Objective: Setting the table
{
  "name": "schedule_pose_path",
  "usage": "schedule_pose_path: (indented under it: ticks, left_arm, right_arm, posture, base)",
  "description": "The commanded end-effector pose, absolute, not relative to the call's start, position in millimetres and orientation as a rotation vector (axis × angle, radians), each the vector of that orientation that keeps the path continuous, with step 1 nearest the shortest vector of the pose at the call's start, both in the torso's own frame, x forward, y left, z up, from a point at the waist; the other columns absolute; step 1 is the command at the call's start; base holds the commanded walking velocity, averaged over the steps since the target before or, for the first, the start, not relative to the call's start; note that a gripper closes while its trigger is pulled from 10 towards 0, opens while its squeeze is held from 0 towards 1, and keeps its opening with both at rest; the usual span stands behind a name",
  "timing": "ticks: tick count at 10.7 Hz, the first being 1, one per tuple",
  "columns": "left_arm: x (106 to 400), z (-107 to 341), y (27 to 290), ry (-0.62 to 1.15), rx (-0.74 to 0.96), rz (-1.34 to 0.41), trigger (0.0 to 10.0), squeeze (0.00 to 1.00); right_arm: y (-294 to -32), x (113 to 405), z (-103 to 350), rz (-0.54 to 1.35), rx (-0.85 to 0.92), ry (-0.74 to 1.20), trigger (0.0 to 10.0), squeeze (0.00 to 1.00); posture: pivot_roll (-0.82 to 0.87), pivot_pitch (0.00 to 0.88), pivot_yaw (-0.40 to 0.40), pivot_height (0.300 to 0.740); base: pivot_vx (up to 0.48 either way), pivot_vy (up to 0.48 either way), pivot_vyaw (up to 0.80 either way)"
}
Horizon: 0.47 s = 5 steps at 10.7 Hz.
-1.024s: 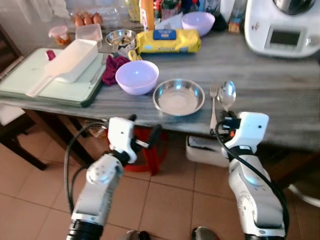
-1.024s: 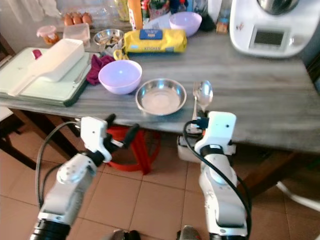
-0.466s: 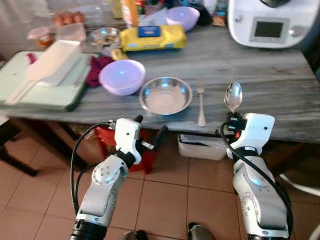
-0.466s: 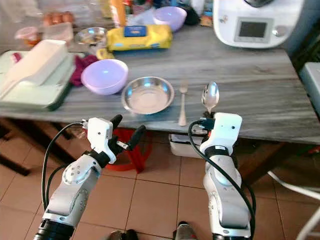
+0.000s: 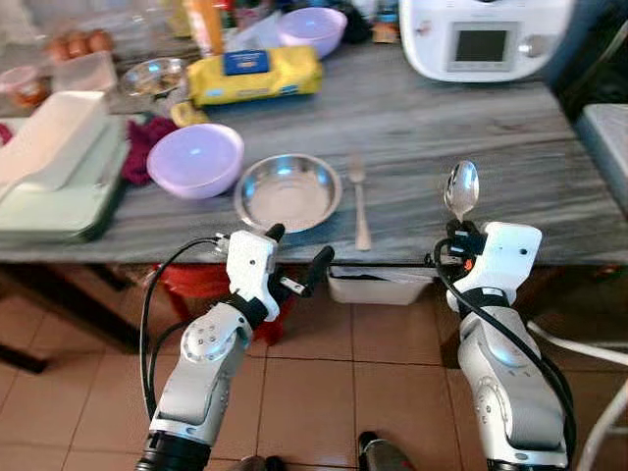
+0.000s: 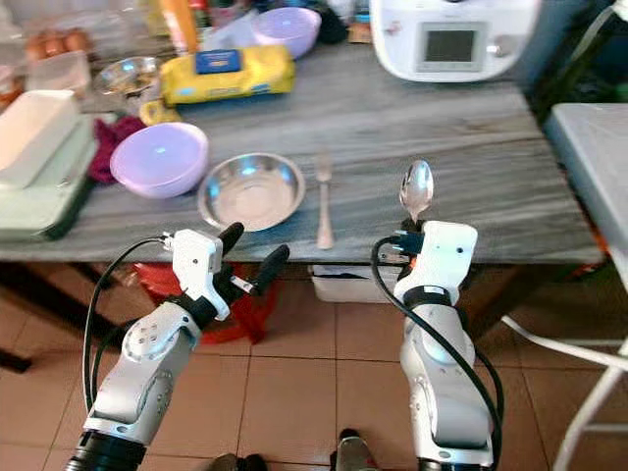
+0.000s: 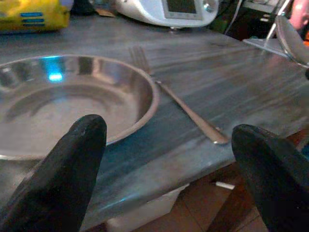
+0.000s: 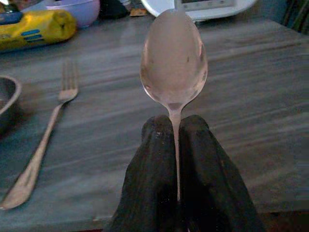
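Observation:
My right gripper (image 8: 175, 140) is shut on a metal spoon (image 5: 461, 188), held upright by its handle at the table's front edge, bowl (image 8: 174, 58) up. A steel bowl (image 5: 288, 190) sits near the front of the grey table (image 5: 549, 167), and a fork (image 5: 360, 201) lies just right of it, tines pointing away from me. The spoon stands to the right of the fork, about a hand's width off. My left gripper (image 5: 297, 257) hangs open just above the table edge in front of the steel bowl (image 7: 72, 96), empty.
A lilac bowl (image 5: 195, 159) stands left of the steel bowl, beside a maroon cloth (image 5: 144, 137) and a green tray (image 5: 49, 196) bearing a white container. A yellow pack (image 5: 255, 74), a second lilac bowl (image 5: 311, 27) and a white kitchen machine (image 5: 486, 34) line the back.
The camera has swung to the right, so the whole scene slid left. The spoon stays clamped in my right gripper, now farther right of the fork. My left gripper has moved to the right too.

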State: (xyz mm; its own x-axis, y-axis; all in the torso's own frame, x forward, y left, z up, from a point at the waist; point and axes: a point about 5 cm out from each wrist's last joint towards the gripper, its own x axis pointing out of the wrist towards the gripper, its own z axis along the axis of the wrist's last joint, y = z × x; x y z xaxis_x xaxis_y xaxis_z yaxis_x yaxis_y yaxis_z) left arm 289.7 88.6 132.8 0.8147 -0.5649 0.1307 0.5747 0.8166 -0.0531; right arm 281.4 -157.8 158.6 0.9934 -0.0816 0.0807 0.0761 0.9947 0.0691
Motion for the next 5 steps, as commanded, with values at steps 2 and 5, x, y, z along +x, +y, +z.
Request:
schedule_pose_path:
  ticks: [2,5]
  left_arm:
    - [284.6,133.5,89.4,-0.124,-0.094,-0.63,10.0,0.0]
    - [284.0,133.2,89.6,-0.123,-0.091,-0.639,10.0,0.0]
  right_arm:
    - [-155.8,280.3,161.5,-0.077,0.067,-0.096,10.0,0.0]
    - [-155.0,280.1,159.8,-0.076,0.071,-0.09,10.0,0.0]
  posture:
    - [-0.19,0.181,0.077,0.74]
    - [-0.19,0.18,0.078,0.74]
  base:
    - [0.27,0.0,0.0]
    - [0.311,0.0,-0.14]
